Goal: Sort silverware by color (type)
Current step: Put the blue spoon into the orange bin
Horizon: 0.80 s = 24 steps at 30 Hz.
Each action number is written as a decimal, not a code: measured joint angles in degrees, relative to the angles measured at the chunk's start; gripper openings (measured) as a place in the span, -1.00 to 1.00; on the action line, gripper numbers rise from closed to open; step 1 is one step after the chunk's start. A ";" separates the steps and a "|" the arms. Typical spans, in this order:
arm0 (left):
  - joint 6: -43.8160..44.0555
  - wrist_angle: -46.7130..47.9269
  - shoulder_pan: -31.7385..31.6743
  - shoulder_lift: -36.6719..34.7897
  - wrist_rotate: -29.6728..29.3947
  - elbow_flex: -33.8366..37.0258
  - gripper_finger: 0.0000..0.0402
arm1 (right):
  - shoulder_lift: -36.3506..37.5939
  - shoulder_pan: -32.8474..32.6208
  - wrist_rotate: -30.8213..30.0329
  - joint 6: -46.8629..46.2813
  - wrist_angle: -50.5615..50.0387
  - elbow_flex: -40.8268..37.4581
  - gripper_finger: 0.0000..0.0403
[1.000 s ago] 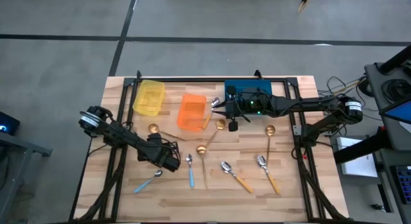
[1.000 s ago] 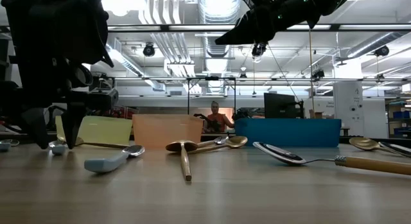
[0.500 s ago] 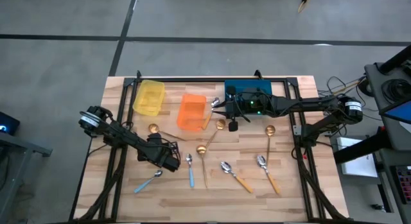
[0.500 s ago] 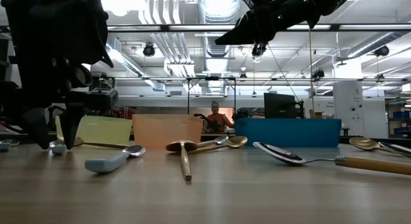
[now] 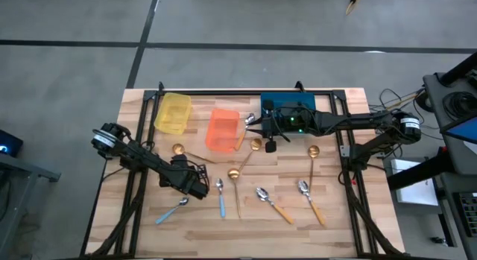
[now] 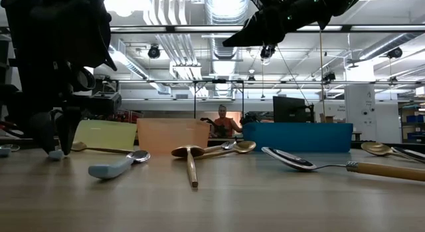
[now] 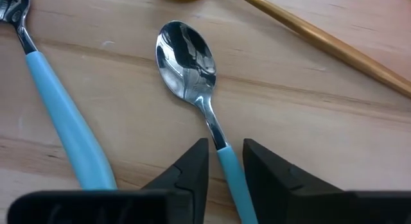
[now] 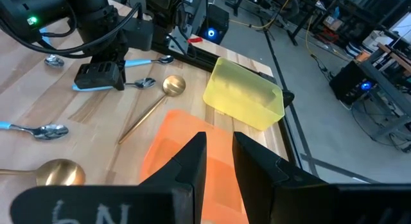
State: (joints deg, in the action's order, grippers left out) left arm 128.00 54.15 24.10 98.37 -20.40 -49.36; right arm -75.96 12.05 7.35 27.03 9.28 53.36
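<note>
At lower left of the high view, the left gripper (image 7: pixel 225 163), jaws narrow, straddles a blue spoon (image 7: pixel 199 95); right gripper's (image 8: pixel 218 156) jaws narrow, empty.

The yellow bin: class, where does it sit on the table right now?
In the high view the yellow bin sits at the table's far left corner, just left of the orange bin.

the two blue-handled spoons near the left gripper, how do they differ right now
One blue spoon has its handle between the left gripper's fingers, which stand at either side of it; the other blue spoon lies apart, ungripped. In the high view both are hidden under the left arm. Both have silver bowls, light-blue handles, and lie flat on the table.
</note>
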 joint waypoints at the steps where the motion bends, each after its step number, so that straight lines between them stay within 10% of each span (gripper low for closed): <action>1: -0.02 0.00 0.00 0.00 0.02 0.00 -0.62 | 0.00 0.00 0.00 0.00 0.00 0.00 -0.66; 24: -1.35 -0.15 0.00 0.08 0.45 0.02 -0.84 | 0.00 0.00 -0.02 0.06 -0.04 0.00 -0.66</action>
State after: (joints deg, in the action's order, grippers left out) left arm 126.65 54.00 24.10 98.45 -19.95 -49.34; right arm -75.96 12.05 7.34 27.09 9.23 53.36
